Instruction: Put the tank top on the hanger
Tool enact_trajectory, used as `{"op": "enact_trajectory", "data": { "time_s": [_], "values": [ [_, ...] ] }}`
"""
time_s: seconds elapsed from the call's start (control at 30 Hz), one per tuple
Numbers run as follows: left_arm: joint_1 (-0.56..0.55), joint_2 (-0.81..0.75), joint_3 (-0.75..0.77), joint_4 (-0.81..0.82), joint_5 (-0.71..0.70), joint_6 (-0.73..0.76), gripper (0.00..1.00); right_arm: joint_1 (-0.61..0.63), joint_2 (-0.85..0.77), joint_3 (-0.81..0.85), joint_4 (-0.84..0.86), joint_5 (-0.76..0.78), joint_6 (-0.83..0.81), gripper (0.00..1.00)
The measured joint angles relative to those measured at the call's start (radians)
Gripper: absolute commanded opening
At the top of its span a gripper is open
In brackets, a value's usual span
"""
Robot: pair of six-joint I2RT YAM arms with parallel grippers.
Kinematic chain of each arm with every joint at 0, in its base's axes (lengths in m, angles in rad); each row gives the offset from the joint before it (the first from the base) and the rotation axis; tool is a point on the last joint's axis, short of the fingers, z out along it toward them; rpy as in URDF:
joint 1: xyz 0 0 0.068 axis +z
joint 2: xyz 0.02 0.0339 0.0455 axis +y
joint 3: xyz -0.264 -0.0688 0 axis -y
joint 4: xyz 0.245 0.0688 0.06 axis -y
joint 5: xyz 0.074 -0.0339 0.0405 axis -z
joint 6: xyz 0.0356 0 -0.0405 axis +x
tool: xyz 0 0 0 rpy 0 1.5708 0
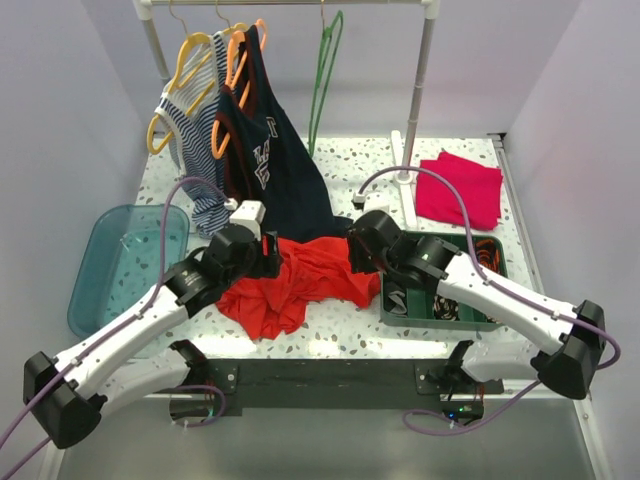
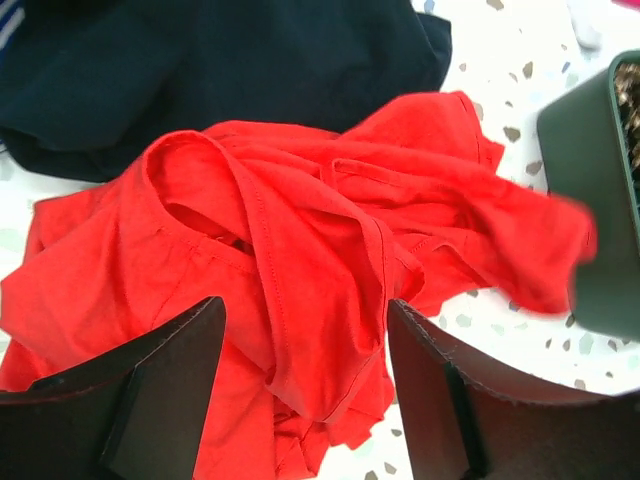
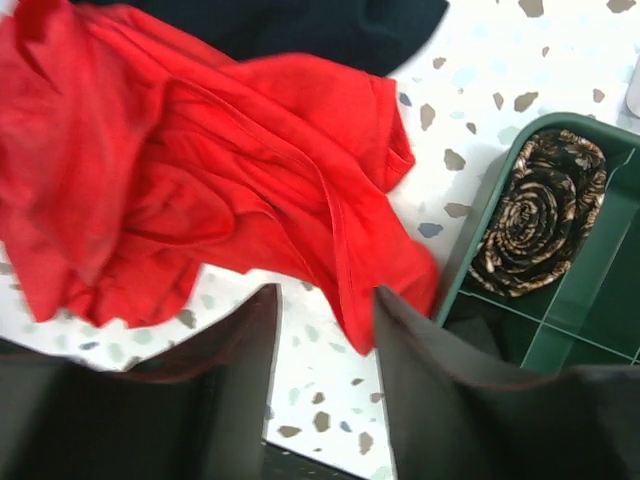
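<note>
The red-orange tank top (image 1: 300,285) lies crumpled on the table front between both arms. The green hanger (image 1: 325,80) hangs by its hook on the rail at the back, empty. My left gripper (image 1: 268,255) is open at the top's left part; in the left wrist view a fold of the tank top (image 2: 300,230) lies between its open fingers (image 2: 170,400). My right gripper (image 1: 357,255) is open at the top's right edge; in the right wrist view the tank top (image 3: 200,170) reaches down to its right finger (image 3: 430,380), with its hem tip between the fingers.
A navy tank top (image 1: 265,150) on an orange hanger and a striped top (image 1: 195,120) on a yellow hanger hang at the back left. A teal tub (image 1: 125,260) stands at the left, a green divided tray (image 1: 395,300) at the right, and a magenta cloth (image 1: 460,190) behind it.
</note>
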Motion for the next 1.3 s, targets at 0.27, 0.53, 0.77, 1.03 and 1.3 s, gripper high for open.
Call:
{"op": "enact_trajectory", "data": {
  "time_s": [0.27,0.53,0.77,1.03,1.3],
  "values": [
    [0.0,-0.096,-0.029,-0.012,-0.039,-0.042,0.69,0.0,0.039,0.388,-0.056,0.037,-0.072,0.61],
    [0.0,-0.112,-0.025,-0.019,-0.014,-0.044,0.69,0.0,0.369,1.061,0.019,0.156,-0.211,0.75],
    [0.0,-0.13,0.005,-0.023,0.027,-0.035,0.69,-0.002,0.707,1.395,0.063,0.261,-0.323,0.74],
    [0.0,-0.166,0.027,-0.039,0.033,-0.009,0.69,-0.016,0.856,1.406,0.092,0.378,-0.403,0.59],
    [0.0,-0.193,0.027,-0.058,0.034,-0.007,0.69,-0.051,0.832,1.4,0.1,0.409,-0.411,0.46]
  ]
}}
